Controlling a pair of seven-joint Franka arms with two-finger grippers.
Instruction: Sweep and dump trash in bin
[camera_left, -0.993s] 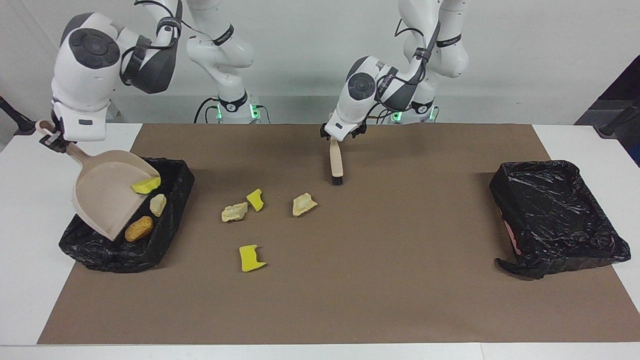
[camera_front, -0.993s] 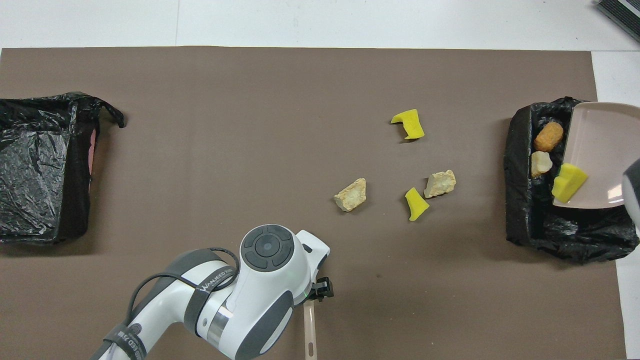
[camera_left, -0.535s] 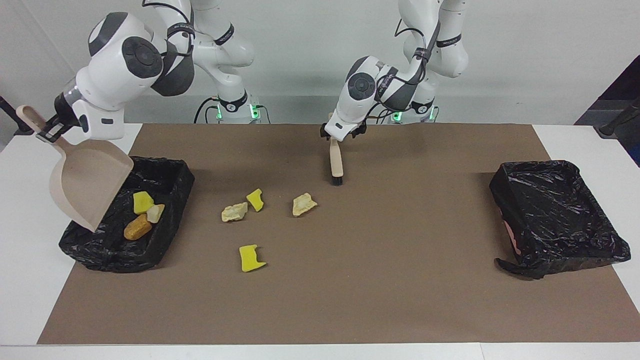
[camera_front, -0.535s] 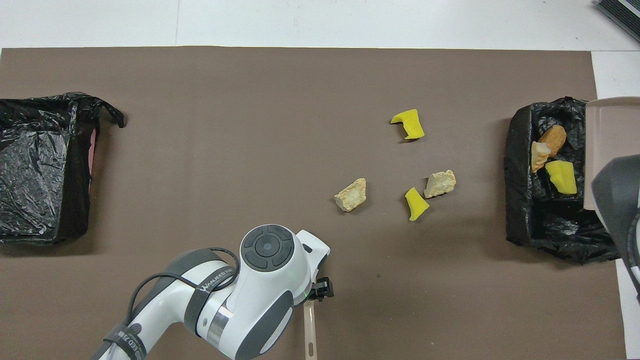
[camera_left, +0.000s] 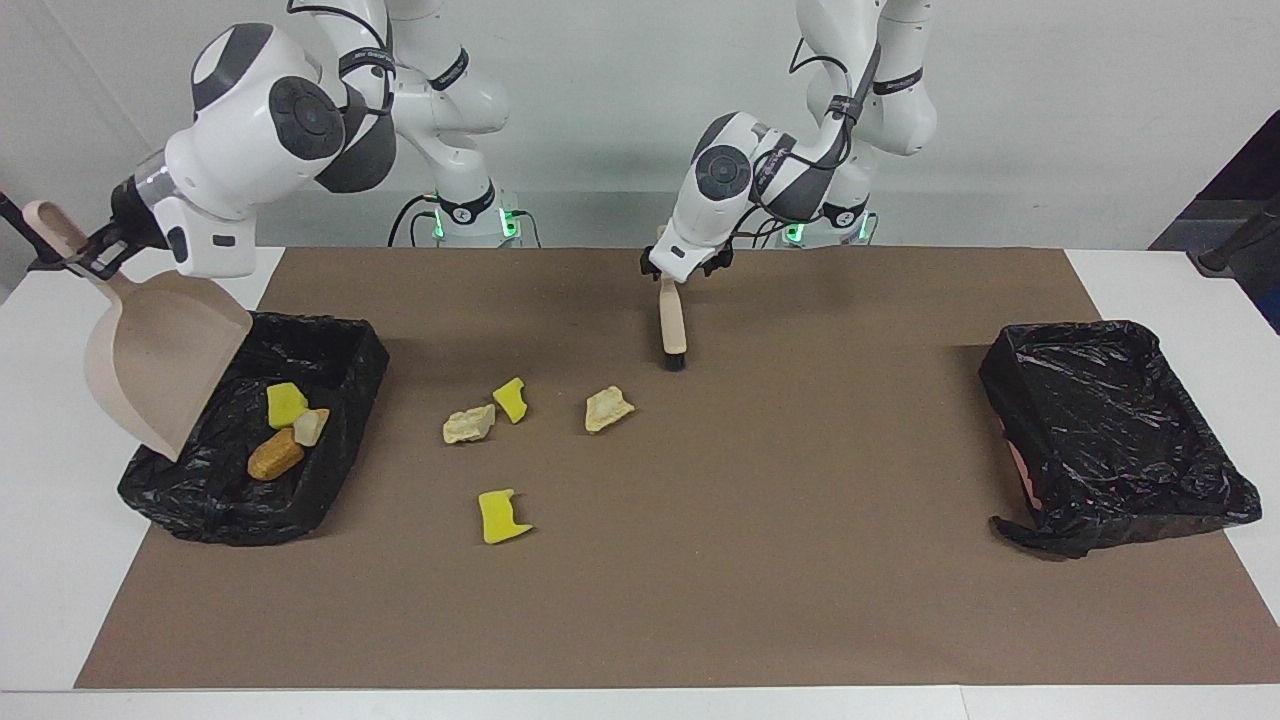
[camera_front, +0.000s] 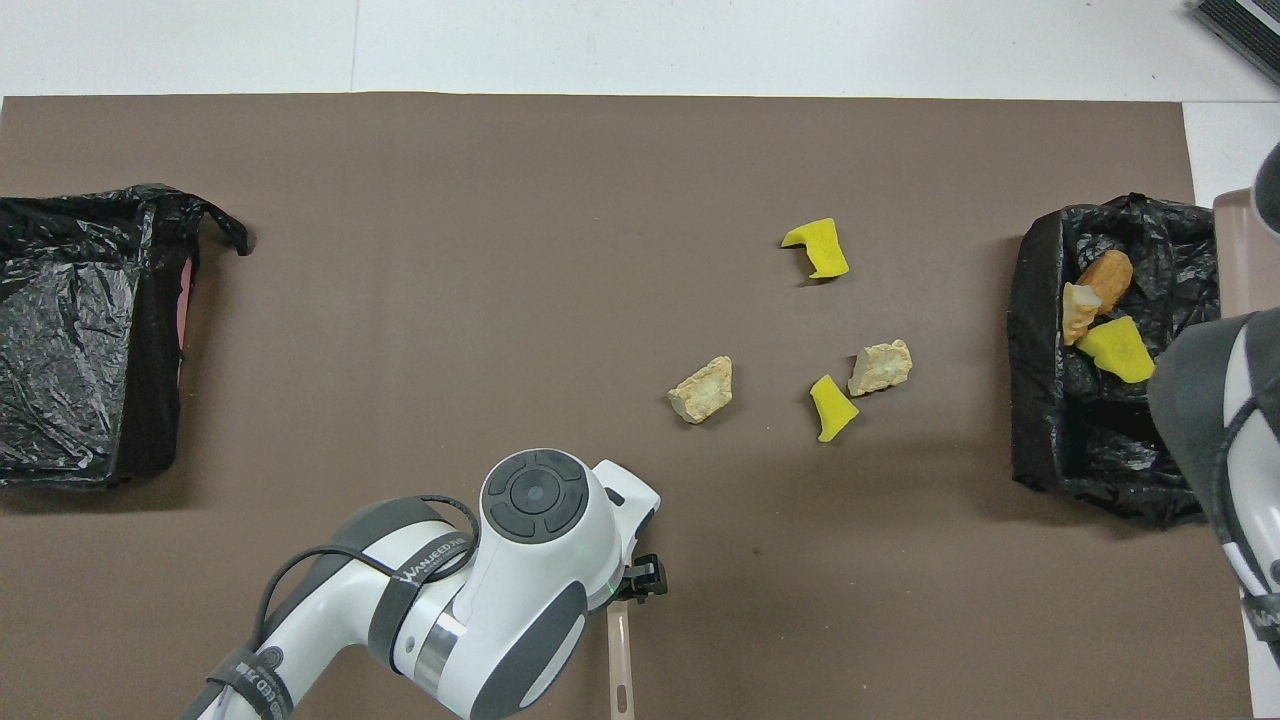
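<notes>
- Left gripper (camera_left: 678, 268) hangs over the mat (camera_left: 800, 560) at the robots' edge, open around the handle of the brush (camera_left: 673, 325). The brush slants down from it, bristles at the mat. This arm waits.
- Right gripper (camera_left: 85, 255) is over the bare table at its own end, clamped on the handle of the dustpan (camera_left: 160, 360). The pan slopes steeply down from it, its lip over the bin (camera_left: 345, 345).
- Dumped trash lies in that bin, below the pan's lip: yellow sponge (camera_left: 286, 404), pale lump (camera_left: 311, 426), orange-brown lump (camera_left: 276, 455). The pan looks empty.
- Loose trash on the mat, farther out than the brush: second pale lump (camera_left: 608, 408), small yellow piece (camera_left: 511, 399), third pale lump (camera_left: 469, 424); farthest out, the large yellow piece (camera_left: 502, 516).
- Judgement: first dump looks finished; four pieces remain.
- Next move calls for levelling the pan, setting its lip flat on the mat beside the loose cluster, and brushing toward it.
</notes>
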